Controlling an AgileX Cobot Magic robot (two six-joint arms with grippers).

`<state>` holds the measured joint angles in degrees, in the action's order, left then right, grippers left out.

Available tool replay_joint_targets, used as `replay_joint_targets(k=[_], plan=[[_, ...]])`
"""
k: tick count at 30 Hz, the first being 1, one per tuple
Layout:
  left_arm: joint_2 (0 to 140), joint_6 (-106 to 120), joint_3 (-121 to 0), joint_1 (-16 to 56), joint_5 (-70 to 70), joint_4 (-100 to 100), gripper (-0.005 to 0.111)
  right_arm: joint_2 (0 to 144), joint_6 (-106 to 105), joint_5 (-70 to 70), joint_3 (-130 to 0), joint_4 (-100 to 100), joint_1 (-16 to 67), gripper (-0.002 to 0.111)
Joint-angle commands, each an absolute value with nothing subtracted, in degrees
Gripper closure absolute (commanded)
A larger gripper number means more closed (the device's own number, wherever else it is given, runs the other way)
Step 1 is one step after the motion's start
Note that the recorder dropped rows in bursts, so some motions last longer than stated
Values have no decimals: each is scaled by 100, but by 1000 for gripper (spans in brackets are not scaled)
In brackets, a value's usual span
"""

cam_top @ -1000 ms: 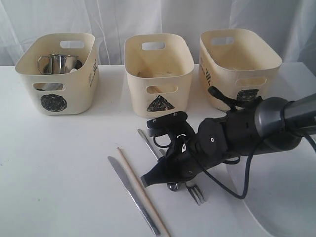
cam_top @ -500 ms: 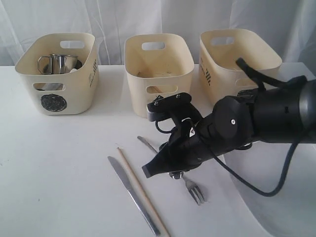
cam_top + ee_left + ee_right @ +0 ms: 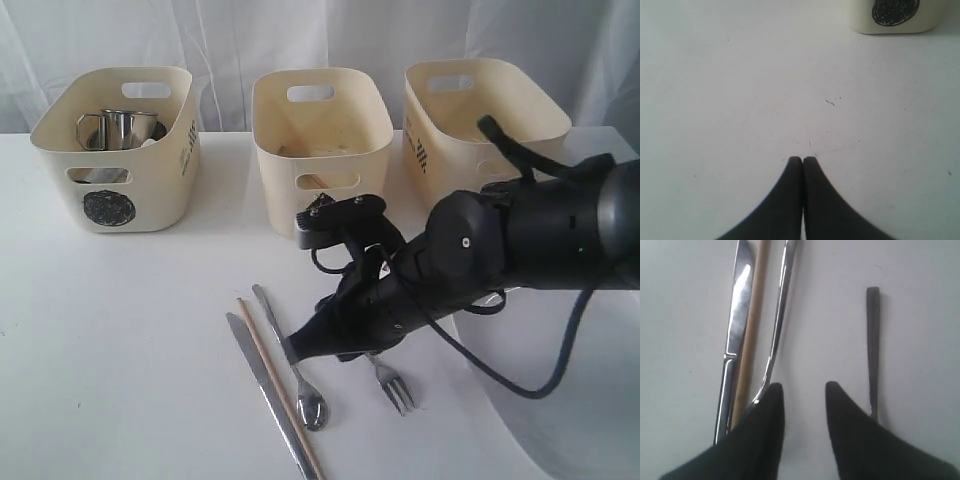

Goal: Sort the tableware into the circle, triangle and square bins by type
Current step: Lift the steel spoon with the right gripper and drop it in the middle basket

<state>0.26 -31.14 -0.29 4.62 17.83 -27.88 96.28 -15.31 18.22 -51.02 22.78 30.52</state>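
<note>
Right gripper (image 3: 802, 390) spread and empty above the cutlery; left gripper (image 3: 802, 160) pressed together over the bare table (image 3: 740, 100).

In the right wrist view the spoon (image 3: 781, 310) handle is partly covered by one finger (image 3: 765, 440) and the fork (image 3: 872, 340) handle by the other. The knife (image 3: 737, 315) and chopstick (image 3: 753, 320) are seen close alongside the spoon. Spoon bowl and fork tines are hidden there. In the exterior view they are seen pointing to the near table edge, handles toward the triangle bin (image 3: 320, 150), long axes roughly parallel. A steel mug (image 3: 120, 128) in the circle bin (image 3: 110, 150) is recorded by the exterior view alone.
</note>
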Motion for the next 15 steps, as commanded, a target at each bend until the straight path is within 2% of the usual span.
replay_joint_targets(k=[1,8,15], plan=[[0,-3121,0,447,1795,-2788,107,10106,-1688,1778,-5594,2330,3287,65],[0,-3121,0,447,1795,-2788,107,10968,-1603,2231,-6300,2302,3286,65],[0,-3121,0,447,1795,-2788,107,11333,-1603,2474,-6482,2092,3309,70]])
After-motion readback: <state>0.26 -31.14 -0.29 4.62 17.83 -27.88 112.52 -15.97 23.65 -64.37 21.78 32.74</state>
